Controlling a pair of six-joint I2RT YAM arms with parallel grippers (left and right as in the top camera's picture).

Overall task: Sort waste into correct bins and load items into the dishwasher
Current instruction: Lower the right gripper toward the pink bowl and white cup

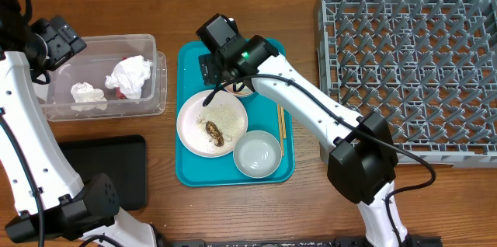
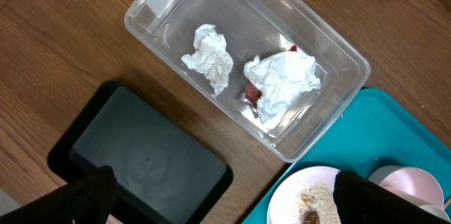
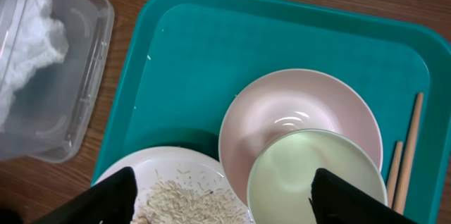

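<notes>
Left claw (image 2: 224, 182): fingers (image 2: 84, 196) spread wide, nothing between them. Hangs above the wooden desk (image 2: 63, 55), touching nothing. Ahead of and below this claw: a clear plastic rectangular tub (image 2: 211, 5) with rounded corners, holding two crumpled white tissues (image 2: 209, 58) and, tucked under the larger one, a crinkled red snack wrapper (image 2: 251, 94). Beneath one finger: a flat shallow black rectangular tray (image 2: 141, 153), near the tub but apart from it.

Right claw (image 3: 224, 178): fingers (image 3: 352, 199) apart, gripping nothing. Hovers over a teal serving tray (image 3: 211, 48). Beneath it, toward the right finger: a small pale pink bowl (image 3: 282, 104) and a small white cup (image 3: 303, 160) overlapping that bowl's near edge; inside it or just against it, cannot tell. Below the left finger: a round pinkish-white plate (image 3: 165, 162) strewn with loose white rice grains (image 3: 183, 199); in the overhead view, carries also a small brown food scrap (image 1: 215, 132). Past the right finger, along the tray's edge: thin wooden chopsticks (image 3: 412, 139), lying flat side by side. Nearer the arm's base than the claw, on the same teal tray: a larger whitish bowl (image 1: 257, 154), upright, just beside the plate. Well off to this claw's right, on the desk: a large square grey plastic dish rack (image 1: 411, 68) with a lattice floor of upright pegs.
</notes>
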